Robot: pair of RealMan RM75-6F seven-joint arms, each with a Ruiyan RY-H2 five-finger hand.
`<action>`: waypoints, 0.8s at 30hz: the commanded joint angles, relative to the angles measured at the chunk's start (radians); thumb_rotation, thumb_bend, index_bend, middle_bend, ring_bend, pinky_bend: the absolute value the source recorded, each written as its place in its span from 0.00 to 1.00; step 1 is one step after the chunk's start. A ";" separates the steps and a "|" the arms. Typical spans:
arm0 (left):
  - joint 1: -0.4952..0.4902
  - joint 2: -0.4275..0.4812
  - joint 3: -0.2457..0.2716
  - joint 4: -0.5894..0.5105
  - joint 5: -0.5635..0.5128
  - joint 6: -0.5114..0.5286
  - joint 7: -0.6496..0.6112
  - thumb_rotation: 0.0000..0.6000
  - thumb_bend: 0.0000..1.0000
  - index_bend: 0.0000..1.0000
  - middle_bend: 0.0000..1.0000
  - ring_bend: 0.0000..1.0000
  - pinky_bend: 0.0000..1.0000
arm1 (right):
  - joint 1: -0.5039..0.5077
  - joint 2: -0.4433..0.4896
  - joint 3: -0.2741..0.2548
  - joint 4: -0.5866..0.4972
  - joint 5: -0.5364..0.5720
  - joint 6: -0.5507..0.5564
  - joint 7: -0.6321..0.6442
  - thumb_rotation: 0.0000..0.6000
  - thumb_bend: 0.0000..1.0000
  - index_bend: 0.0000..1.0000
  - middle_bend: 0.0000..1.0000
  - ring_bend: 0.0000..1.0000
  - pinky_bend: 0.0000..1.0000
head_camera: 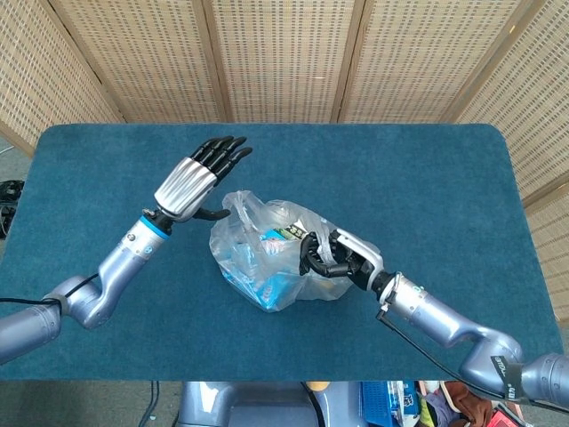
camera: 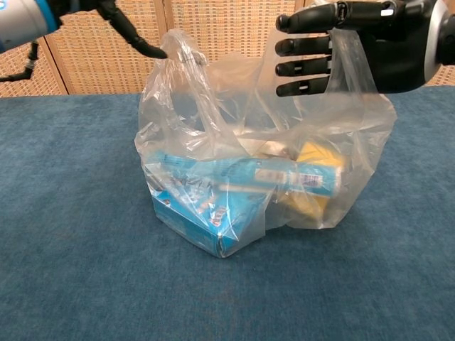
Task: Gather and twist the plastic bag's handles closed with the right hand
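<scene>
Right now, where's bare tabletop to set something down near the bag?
Bare cloth lies behind the bag up to the screen, and along the right end. Crowded: the left hand hovers beside one handle, and the right hand is on the other.

1. My left hand [head_camera: 191,180] has a silver ribbed back and black fingers [head_camera: 222,151]; a blue band sits at its wrist.
2. My right hand [camera: 370,44] is black, with a silver-white back plate in the head view.
3. Both my forearms are metallic silver-grey.
4. The bag [camera: 249,142] is clear, colourless plastic.
5. Inside it: a light blue box [camera: 202,217] with white and red print, a blue tube [camera: 234,172] with a white label, and a yellow item [camera: 316,181].
6. The table [head_camera: 400,169] is covered in dark teal-blue cloth.
7. The screen [head_camera: 284,53] behind is tan woven lattice in light wooden frames.
</scene>
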 commanded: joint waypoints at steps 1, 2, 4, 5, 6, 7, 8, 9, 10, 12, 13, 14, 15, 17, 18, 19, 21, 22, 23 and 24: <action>-0.026 -0.023 -0.012 -0.003 -0.025 -0.022 0.002 1.00 0.10 0.02 0.00 0.00 0.10 | 0.003 0.001 0.005 0.002 0.005 -0.005 0.003 1.00 0.61 0.57 0.64 0.49 0.44; -0.032 -0.029 -0.014 -0.003 -0.030 -0.026 0.003 1.00 0.11 0.03 0.00 0.00 0.10 | 0.004 0.002 0.007 0.003 0.006 -0.006 0.004 1.00 0.61 0.57 0.64 0.49 0.44; -0.046 -0.047 -0.018 0.002 -0.043 -0.033 0.010 1.00 0.12 0.04 0.00 0.00 0.11 | 0.005 0.003 0.011 0.005 0.008 -0.010 0.009 1.00 0.61 0.57 0.64 0.50 0.44; -0.053 -0.058 -0.019 0.009 -0.048 -0.035 0.016 1.00 0.13 0.05 0.00 0.00 0.12 | 0.005 0.004 0.012 0.006 0.007 -0.011 0.011 1.00 0.61 0.57 0.64 0.49 0.44; -0.059 -0.069 -0.020 0.016 -0.054 -0.036 0.022 1.00 0.13 0.05 0.00 0.00 0.12 | 0.005 0.004 0.012 0.007 0.006 -0.012 0.012 1.00 0.61 0.57 0.64 0.49 0.44; -0.066 -0.080 -0.021 0.023 -0.062 -0.040 0.026 1.00 0.15 0.06 0.00 0.00 0.12 | 0.004 0.004 0.012 0.007 0.004 -0.012 0.014 1.00 0.61 0.57 0.64 0.50 0.44; -0.071 -0.089 -0.021 0.029 -0.070 -0.044 0.029 1.00 0.16 0.07 0.00 0.00 0.13 | 0.003 0.005 0.012 0.008 0.002 -0.011 0.015 1.00 0.61 0.58 0.64 0.49 0.44; -0.077 -0.099 -0.022 0.036 -0.078 -0.047 0.033 1.00 0.17 0.08 0.00 0.00 0.14 | 0.003 0.006 0.013 0.007 0.001 -0.011 0.019 1.00 0.61 0.57 0.64 0.49 0.44; -0.081 -0.106 -0.023 0.041 -0.083 -0.050 0.036 1.00 0.20 0.10 0.00 0.01 0.15 | 0.002 0.006 0.012 0.008 -0.001 -0.012 0.021 1.00 0.61 0.57 0.64 0.49 0.44; -0.089 -0.125 -0.027 0.054 -0.095 -0.051 0.041 1.00 0.27 0.14 0.01 0.03 0.17 | 0.001 0.006 0.012 0.009 -0.003 -0.011 0.023 1.00 0.61 0.58 0.64 0.49 0.44; -0.095 -0.139 -0.029 0.065 -0.103 -0.051 0.044 1.00 0.32 0.16 0.02 0.05 0.19 | 0.000 0.006 0.012 0.010 -0.005 -0.010 0.025 1.00 0.61 0.57 0.64 0.49 0.44; -0.099 -0.149 -0.029 0.070 -0.109 -0.051 0.042 1.00 0.36 0.18 0.04 0.05 0.19 | -0.001 0.006 0.012 0.011 -0.006 -0.010 0.028 1.00 0.61 0.58 0.64 0.49 0.44; -0.101 -0.154 -0.030 0.074 -0.112 -0.050 0.041 1.00 0.39 0.20 0.05 0.06 0.21 | -0.001 0.006 0.011 0.011 -0.008 -0.009 0.029 1.00 0.61 0.57 0.64 0.49 0.44; -0.104 -0.173 -0.031 0.090 -0.113 -0.028 0.049 1.00 0.41 0.22 0.07 0.07 0.21 | -0.003 0.008 0.009 0.012 -0.013 -0.009 0.032 1.00 0.61 0.57 0.64 0.49 0.44; -0.104 -0.178 -0.031 0.094 -0.111 -0.019 0.052 1.00 0.41 0.23 0.07 0.07 0.21 | -0.003 0.008 0.009 0.011 -0.015 -0.009 0.033 1.00 0.61 0.57 0.64 0.49 0.44; -0.103 -0.183 -0.030 0.099 -0.108 -0.006 0.051 1.00 0.41 0.23 0.08 0.07 0.21 | -0.004 0.009 0.009 0.011 -0.016 -0.007 0.033 1.00 0.61 0.57 0.64 0.49 0.44; -0.098 -0.189 -0.030 0.103 -0.093 0.029 0.035 1.00 0.41 0.24 0.08 0.07 0.21 | -0.006 0.011 0.010 0.012 -0.014 -0.003 0.030 1.00 0.62 0.57 0.64 0.48 0.43; -0.096 -0.189 -0.030 0.104 -0.086 0.045 0.028 1.00 0.41 0.24 0.08 0.07 0.21 | -0.007 0.011 0.011 0.012 -0.012 -0.002 0.027 1.00 0.62 0.57 0.64 0.48 0.43; -0.093 -0.188 -0.030 0.105 -0.076 0.064 0.022 1.00 0.41 0.24 0.08 0.07 0.21 | -0.007 0.011 0.013 0.013 -0.008 -0.001 0.024 1.00 0.62 0.57 0.64 0.48 0.43; -0.090 -0.184 -0.028 0.110 -0.056 0.093 0.018 1.00 0.41 0.24 0.08 0.07 0.21 | -0.007 0.011 0.017 0.013 0.000 0.000 0.021 1.00 0.62 0.57 0.64 0.47 0.43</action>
